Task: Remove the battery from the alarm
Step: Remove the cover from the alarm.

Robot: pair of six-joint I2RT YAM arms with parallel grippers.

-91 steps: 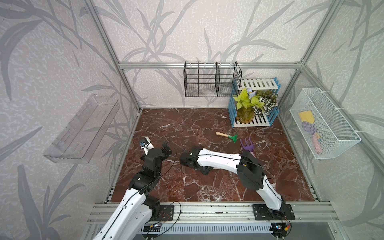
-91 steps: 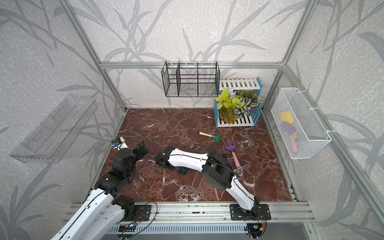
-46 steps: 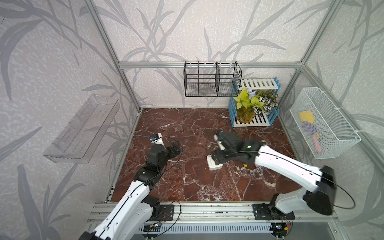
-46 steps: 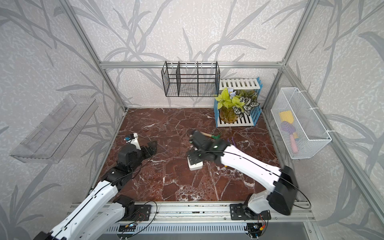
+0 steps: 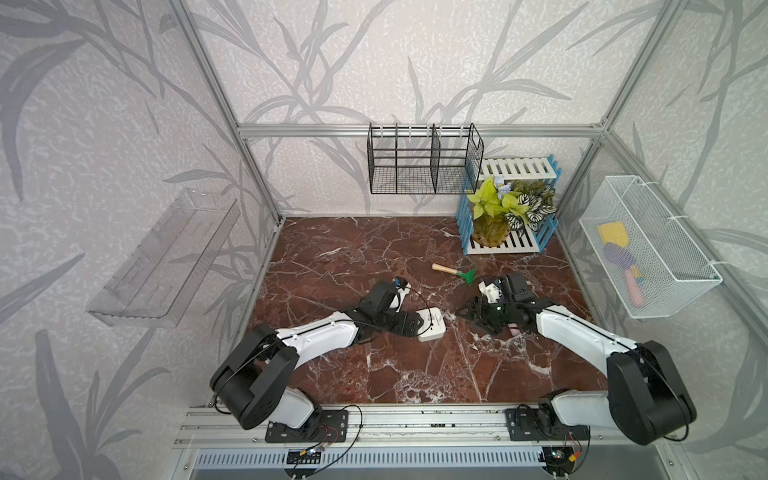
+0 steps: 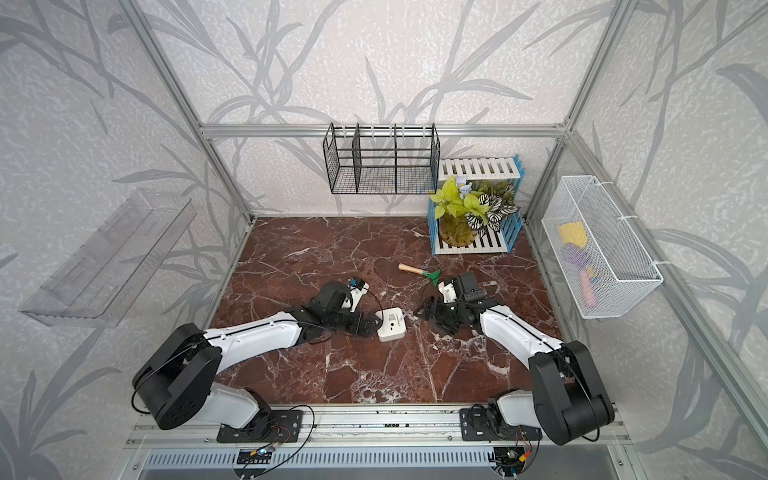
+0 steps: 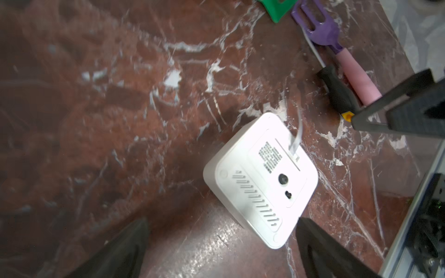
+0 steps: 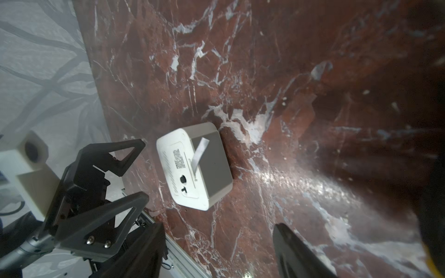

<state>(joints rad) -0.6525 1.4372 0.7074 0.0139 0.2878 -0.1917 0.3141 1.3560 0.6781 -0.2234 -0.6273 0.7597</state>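
The alarm (image 5: 431, 324) (image 6: 391, 324) is a white square clock lying face down on the marble floor. Its back (image 7: 260, 178) (image 8: 192, 166) shows vent slots, a label and a white strip (image 7: 297, 134) sticking up. The battery is hidden. My left gripper (image 5: 409, 326) (image 7: 222, 220) stands open just left of the alarm, one fingertip (image 7: 310, 235) beside its corner, nothing between the fingers. My right gripper (image 5: 465, 316) (image 8: 218, 226) hangs open and empty a short way right of the alarm, apart from it.
A black-and-yellow screwdriver (image 7: 337, 93) and a purple fork with a pink handle (image 7: 325, 31) lie under the right arm. A green rake (image 5: 453, 272) lies behind. A plant rack (image 5: 505, 208) stands at the back right. Baskets (image 5: 419, 166) (image 5: 648, 245) hang on the walls.
My left arm has reached from the left edge to the alarm. My right gripper, which was over the alarm, has drawn back to its right. The alarm lies where it was half a second ago.
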